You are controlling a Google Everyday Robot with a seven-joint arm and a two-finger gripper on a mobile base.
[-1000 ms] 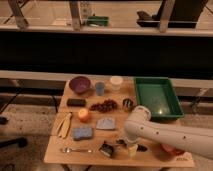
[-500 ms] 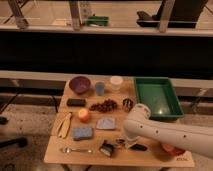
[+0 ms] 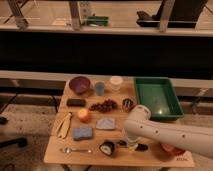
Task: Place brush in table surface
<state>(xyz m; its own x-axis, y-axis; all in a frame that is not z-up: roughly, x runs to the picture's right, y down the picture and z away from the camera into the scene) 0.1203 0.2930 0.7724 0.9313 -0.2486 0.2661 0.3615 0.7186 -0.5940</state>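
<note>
Fingers [image 3: 131, 144] at brush [image 3: 142, 147], well in front of green tray [image 3: 156, 80]

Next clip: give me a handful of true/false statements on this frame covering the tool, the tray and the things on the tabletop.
1. The green tray sits at the right rear of the table. True.
2. The purple bowl is inside the tray. False: it stands on the table at the back left.
3. The tool is low over the table's front, right of the black-and-white object. True.
4. The banana lies by the table's right edge. False: it lies by the left edge.
5. The blue cup stands between the bowl and the white cup. True.
6. The brush is in the tray. False: a slim dark thing, likely the brush, is at the tool.
</note>
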